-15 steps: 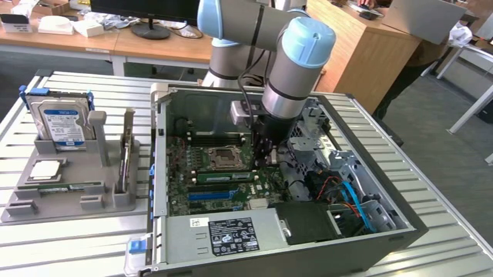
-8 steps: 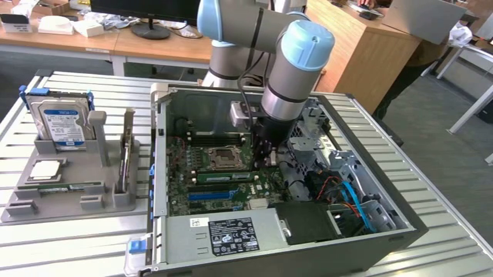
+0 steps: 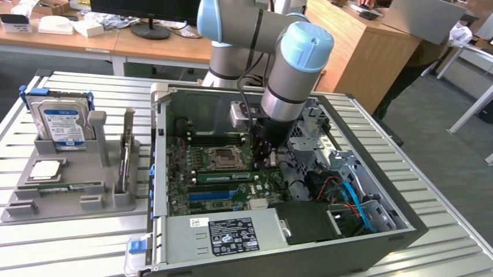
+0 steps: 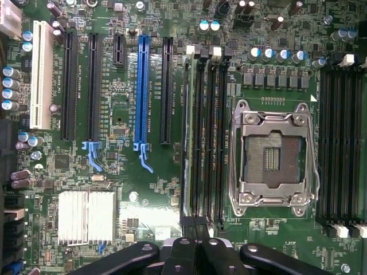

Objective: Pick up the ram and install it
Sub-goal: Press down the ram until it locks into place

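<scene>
Pincer (image 4: 195,243): black, rounded fingers drawn tight together, low over the motherboard; in the exterior view (image 3: 266,161) it hangs just beside the processor socket.
Ram (image 4: 186,143): thin green stick standing on edge in the memory slot farthest from the socket (image 4: 272,154), one end under the closed fingertips; whether they pinch it or only press on it cannot be told. In the exterior view (image 3: 223,175) it shows a pale label.
Writing: the print on the board and on the ram's label is too small to read.
Board: green, with a square metal socket frame, black memory slots, a long blue slot (image 4: 142,86), a white slot (image 4: 39,74) and a ribbed silver heatsink (image 4: 86,216).
Case (image 3: 400,231): dark metal, lying open, with a white-and-black sticker (image 3: 233,235) on the grey power supply.
Arm (image 3: 297,63): grey tubes, pale blue caps.
Tray (image 3: 69,202): grey moulded holder with an upright blue-labelled hard drive (image 3: 62,121) and a square silver chip (image 3: 45,168).
Table (image 3: 69,242): pale slatted metal.
Room: wooden desks, grey floor.
</scene>
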`<state>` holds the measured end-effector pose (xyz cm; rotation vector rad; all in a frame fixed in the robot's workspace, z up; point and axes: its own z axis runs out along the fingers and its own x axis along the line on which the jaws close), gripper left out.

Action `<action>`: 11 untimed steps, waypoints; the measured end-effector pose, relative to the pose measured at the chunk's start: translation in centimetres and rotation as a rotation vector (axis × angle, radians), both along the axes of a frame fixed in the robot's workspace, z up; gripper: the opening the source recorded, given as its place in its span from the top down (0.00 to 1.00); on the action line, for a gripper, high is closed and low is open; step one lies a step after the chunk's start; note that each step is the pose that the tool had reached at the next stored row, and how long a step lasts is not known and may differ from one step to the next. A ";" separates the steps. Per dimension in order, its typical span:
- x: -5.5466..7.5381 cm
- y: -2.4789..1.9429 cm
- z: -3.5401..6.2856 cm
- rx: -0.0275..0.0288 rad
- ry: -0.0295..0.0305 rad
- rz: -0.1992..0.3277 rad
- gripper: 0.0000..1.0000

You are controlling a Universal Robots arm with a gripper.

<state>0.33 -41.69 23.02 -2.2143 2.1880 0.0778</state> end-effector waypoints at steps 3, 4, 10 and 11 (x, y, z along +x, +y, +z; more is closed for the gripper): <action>0.0 -0.01 -0.09 -0.0005 0.0001 0.000 0.90; 0.0 -0.01 -0.09 -0.0006 0.0002 0.000 0.90; 0.0 -0.01 -0.30 -0.0002 0.0001 0.000 0.90; 0.0 -0.01 -0.30 -0.0003 0.0001 0.000 0.90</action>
